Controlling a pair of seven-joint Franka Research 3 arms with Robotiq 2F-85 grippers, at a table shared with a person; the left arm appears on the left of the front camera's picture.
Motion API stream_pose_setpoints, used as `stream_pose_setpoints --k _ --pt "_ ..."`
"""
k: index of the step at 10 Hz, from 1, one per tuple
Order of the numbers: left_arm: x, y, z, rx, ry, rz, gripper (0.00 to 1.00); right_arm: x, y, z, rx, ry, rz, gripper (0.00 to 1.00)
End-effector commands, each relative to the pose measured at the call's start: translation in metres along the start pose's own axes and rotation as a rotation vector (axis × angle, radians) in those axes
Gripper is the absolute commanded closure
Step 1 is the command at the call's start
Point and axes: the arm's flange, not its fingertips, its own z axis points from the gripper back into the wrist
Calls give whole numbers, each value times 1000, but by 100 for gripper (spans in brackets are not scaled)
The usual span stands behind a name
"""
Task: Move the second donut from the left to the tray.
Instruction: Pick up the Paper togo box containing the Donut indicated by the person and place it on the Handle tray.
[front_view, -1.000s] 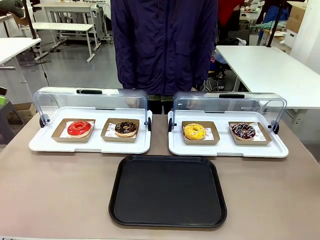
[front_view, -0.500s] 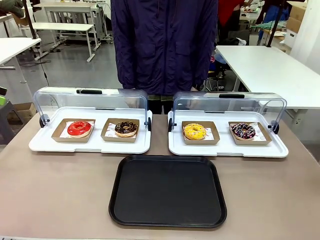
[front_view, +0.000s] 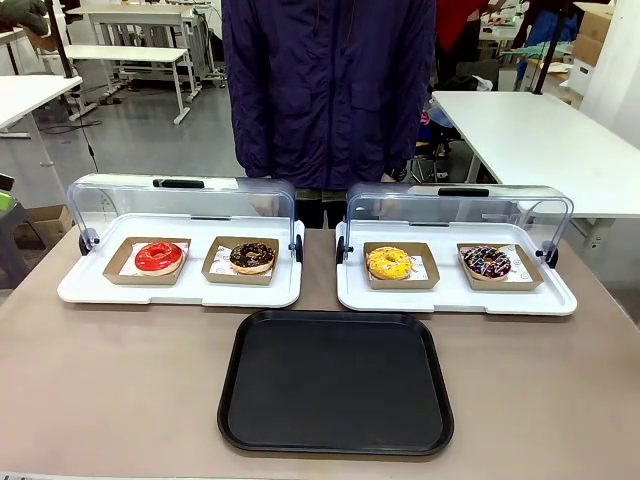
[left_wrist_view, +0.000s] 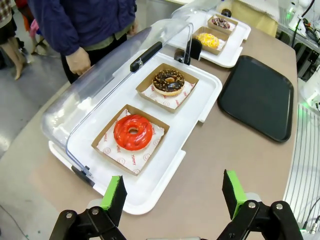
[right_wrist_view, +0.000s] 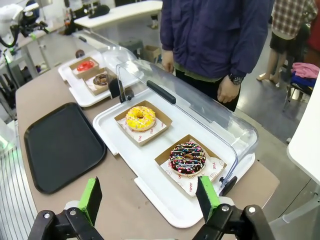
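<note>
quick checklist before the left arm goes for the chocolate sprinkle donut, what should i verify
1. Chocolate donut with pale sprinkles sits in its cardboard holder, second from left: ok.
2. Clear lid over it is raised: ok.
3. Black tray has room for the holder: ok.
4. Left gripper open, holding nothing: ok.
5. Person's hand behind the lid, away from the donut: ok.

Dark-glazed donut (front_view: 252, 256), pale sprinkles, perhaps yellow; plain black tray (front_view: 336, 385).
</note>
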Motion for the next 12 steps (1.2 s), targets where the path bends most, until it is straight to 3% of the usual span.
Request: stream_pose_setpoints --k 1,12 --pt "0 0 0 -8 -16 -5 0 2 -5 -1 0 -31 27 0" --pt "0 0 0 -8 -16 -5 0 2 -5 -1 0 -31 27 0"
